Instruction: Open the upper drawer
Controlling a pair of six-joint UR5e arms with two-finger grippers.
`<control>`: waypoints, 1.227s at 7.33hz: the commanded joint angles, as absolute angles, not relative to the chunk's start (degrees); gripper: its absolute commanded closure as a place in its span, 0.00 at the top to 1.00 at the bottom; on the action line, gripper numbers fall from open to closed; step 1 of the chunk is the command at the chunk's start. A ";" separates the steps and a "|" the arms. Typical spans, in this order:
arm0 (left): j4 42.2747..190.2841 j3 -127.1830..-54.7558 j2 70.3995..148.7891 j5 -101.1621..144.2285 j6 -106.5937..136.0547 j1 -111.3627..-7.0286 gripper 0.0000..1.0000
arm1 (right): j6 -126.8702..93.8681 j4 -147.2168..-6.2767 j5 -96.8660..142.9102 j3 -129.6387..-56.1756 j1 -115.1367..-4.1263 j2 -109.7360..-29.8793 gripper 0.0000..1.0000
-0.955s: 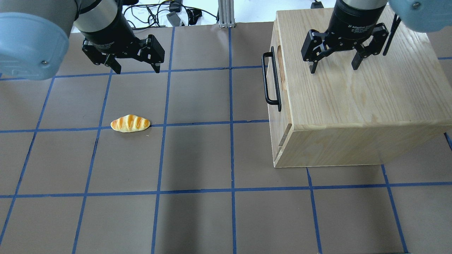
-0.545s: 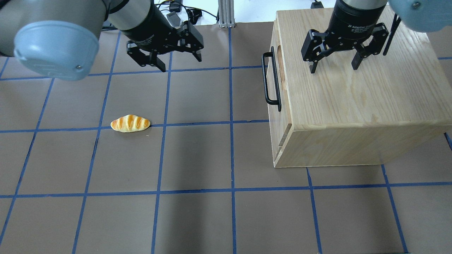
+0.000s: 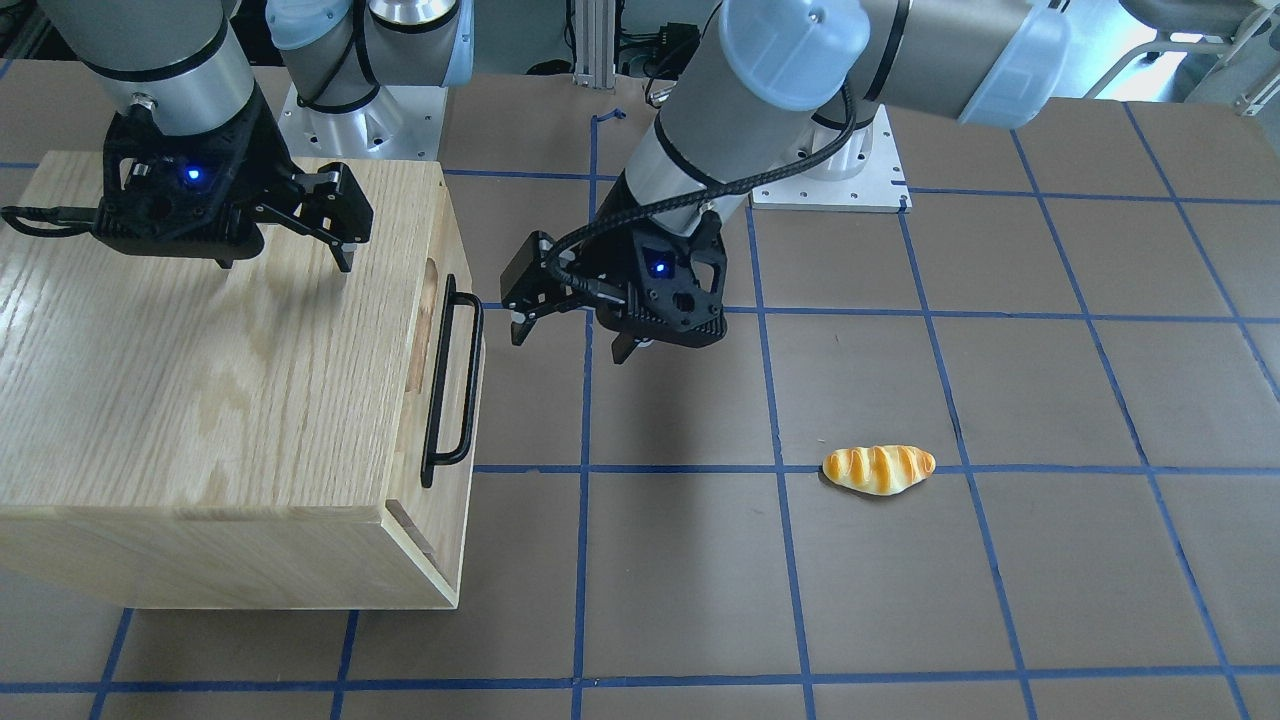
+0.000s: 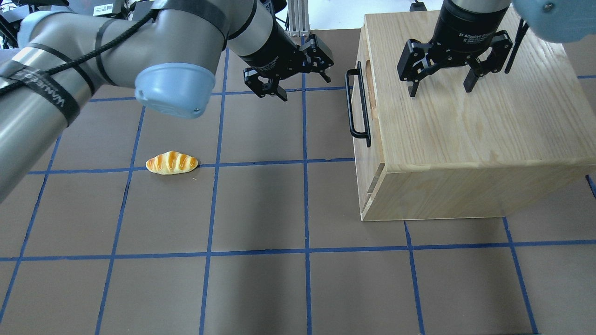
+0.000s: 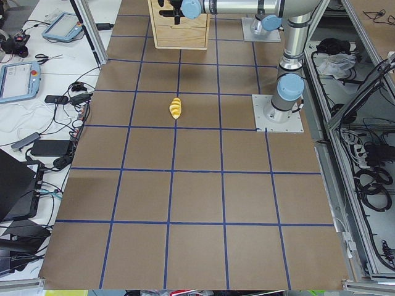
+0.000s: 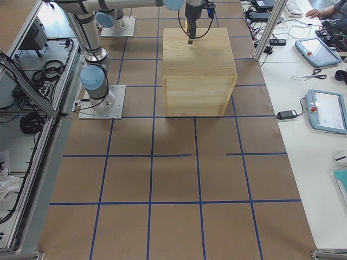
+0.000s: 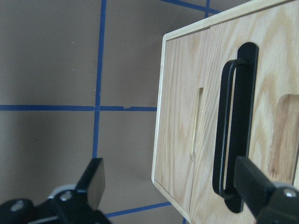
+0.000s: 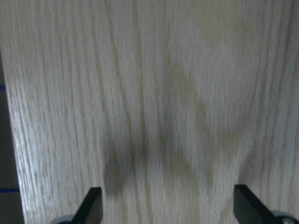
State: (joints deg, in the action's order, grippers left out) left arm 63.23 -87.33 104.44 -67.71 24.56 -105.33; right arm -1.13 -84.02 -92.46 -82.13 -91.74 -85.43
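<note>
One big wooden cabinet (image 4: 465, 139) sits on the robot's right, its upper drawer (image 4: 375, 139) shut flush. The right gripper (image 4: 440, 90) hovers over the cabinet top, jaws wide. The left gripper (image 4: 305, 87), also wide, faces the black bar handle (image 4: 357, 104), not touching. A bread roll (image 4: 172, 163) lies well apart.

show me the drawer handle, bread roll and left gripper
drawer handle (image 7: 239, 135): left wrist view, middle of black bar
bread roll (image 4: 171, 163): overhead view, centre of top
left gripper (image 4: 305, 87): overhead view, midway between fingertips
</note>
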 commanded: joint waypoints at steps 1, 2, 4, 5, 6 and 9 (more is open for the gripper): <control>60.03 -87.45 107.48 -67.50 26.79 -106.26 1.00 | -1.06 -84.02 -92.46 -82.09 -91.76 -85.43 1.00; 60.03 -87.45 108.27 -67.50 27.24 -106.96 1.00 | -1.14 -84.02 -92.46 -82.09 -91.76 -85.43 1.00; 59.94 -87.45 108.54 -67.76 31.01 -109.94 1.00 | -1.14 -84.02 -92.46 -82.09 -91.76 -85.43 1.00; 59.94 -87.45 108.89 -67.76 31.03 -110.04 1.00 | -1.14 -84.02 -92.46 -82.09 -91.67 -85.43 1.00; 59.85 -87.71 109.07 -67.85 30.59 -110.21 1.00 | -1.06 -84.02 -92.46 -82.09 -91.67 -85.43 1.00; 59.85 -87.80 109.77 -67.94 30.15 -110.21 1.00 | -1.05 -84.02 -92.46 -82.09 -91.76 -85.43 1.00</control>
State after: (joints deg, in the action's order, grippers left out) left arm 59.86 -87.77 109.43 -67.91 30.26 -110.19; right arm -1.08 -84.02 -92.46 -82.09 -91.75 -85.43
